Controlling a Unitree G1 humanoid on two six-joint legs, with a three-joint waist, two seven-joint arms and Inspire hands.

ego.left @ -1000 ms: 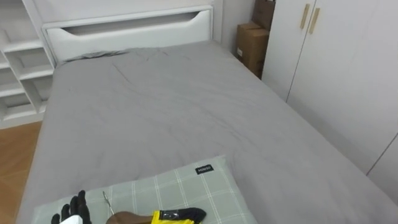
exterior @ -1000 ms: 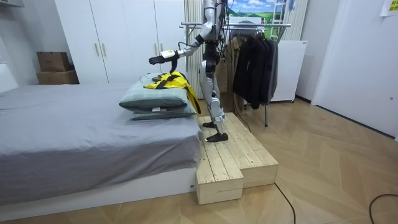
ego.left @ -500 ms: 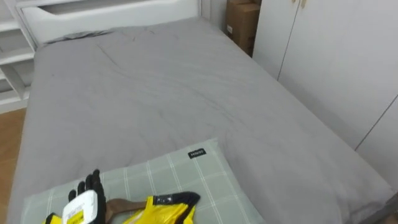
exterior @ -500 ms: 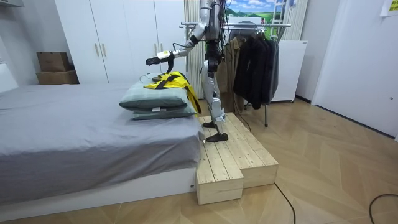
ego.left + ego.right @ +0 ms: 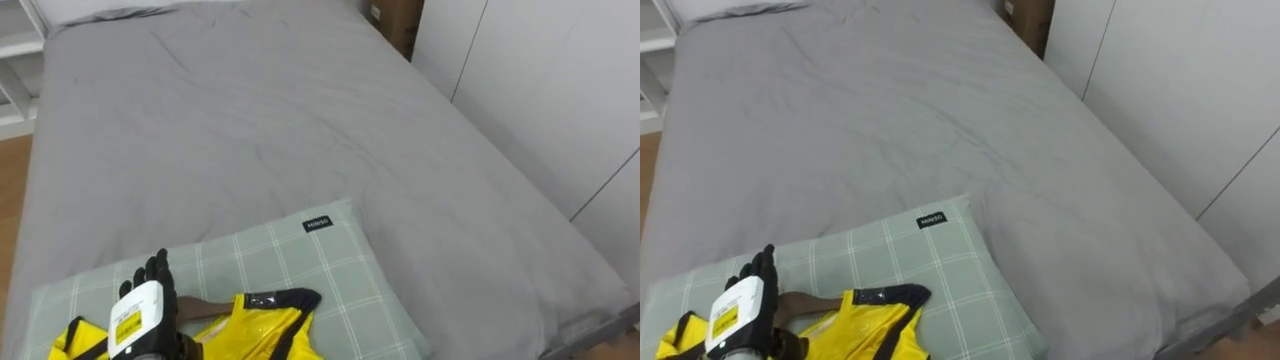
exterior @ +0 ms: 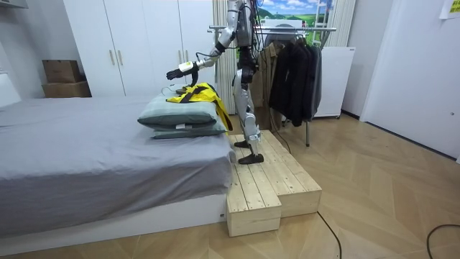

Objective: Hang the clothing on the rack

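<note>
A yellow garment (image 5: pixel 255 330) with a black collar lies on a green checked pillow (image 5: pixel 290 260) at the foot of the bed, a brown wooden hanger (image 5: pixel 203 305) tucked in its neck. My left hand (image 5: pixel 150 300) hovers just over the garment's left part, open, fingers straight and pointing up the bed. In the room view I stand on a wooden platform (image 6: pixel 273 180) at the bed's end, with the left hand (image 6: pixel 176 73) stretched out above the yellow garment (image 6: pixel 195 93). A clothes rack (image 6: pixel 287 30) with dark clothes (image 6: pixel 295 75) stands behind me.
The grey bed (image 5: pixel 250 130) stretches ahead. White wardrobe doors (image 5: pixel 560 90) run along its right side, with a cardboard box (image 5: pixel 395 15) in the far corner. A second pillow (image 6: pixel 183 132) lies under the checked one.
My view has tipped down towards the pillow. The left hand has reached further forward over the yellow garment, and more of the garment shows.
</note>
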